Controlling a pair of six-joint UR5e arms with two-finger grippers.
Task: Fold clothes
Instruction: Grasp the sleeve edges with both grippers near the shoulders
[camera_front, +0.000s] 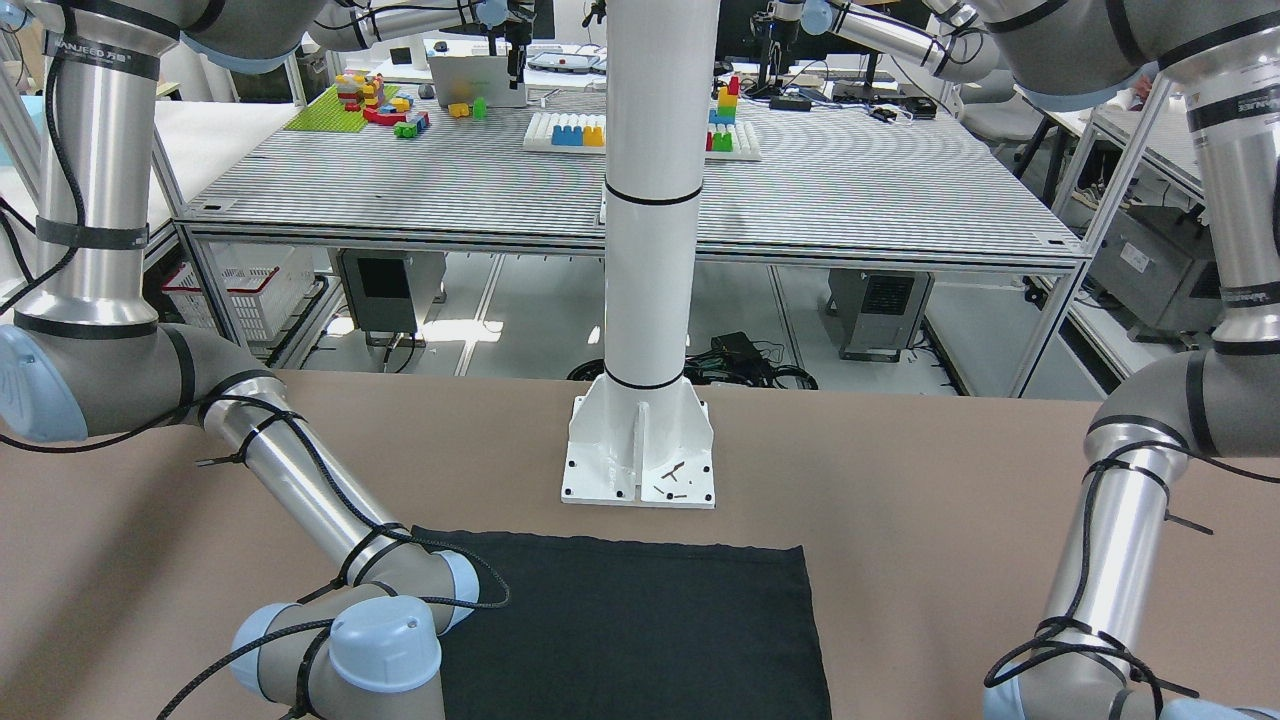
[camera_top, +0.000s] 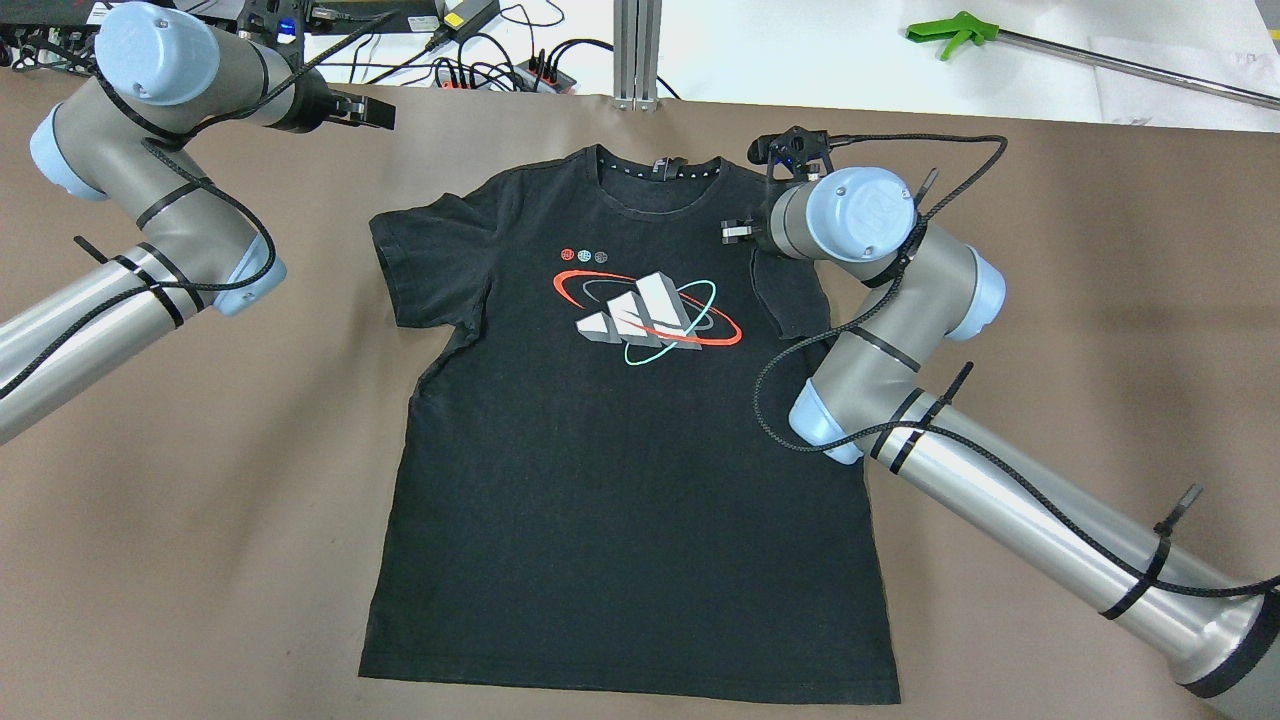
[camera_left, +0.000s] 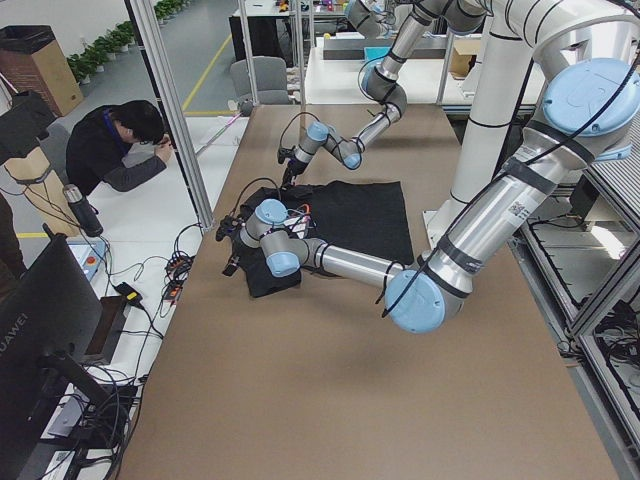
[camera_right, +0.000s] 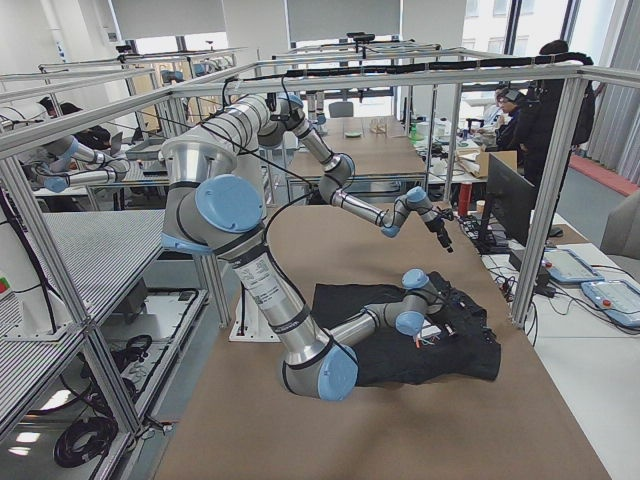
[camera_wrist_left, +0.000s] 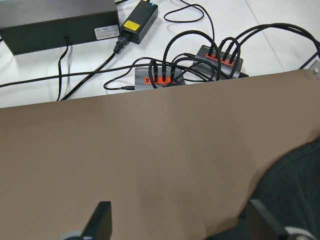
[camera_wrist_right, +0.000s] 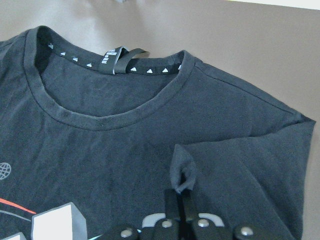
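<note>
The black T-shirt lies flat on the brown bench, print side up. Its collar is toward the far edge and its hem toward the near edge.

Right gripper: the fingers are clenched on the edge of the right sleeve, which is drawn inward over the shoulder area.

Left gripper: the fingers are released and spread, grasping nothing. It is above bare bench at the far left, beside the left sleeve and near the power strips.
</note>
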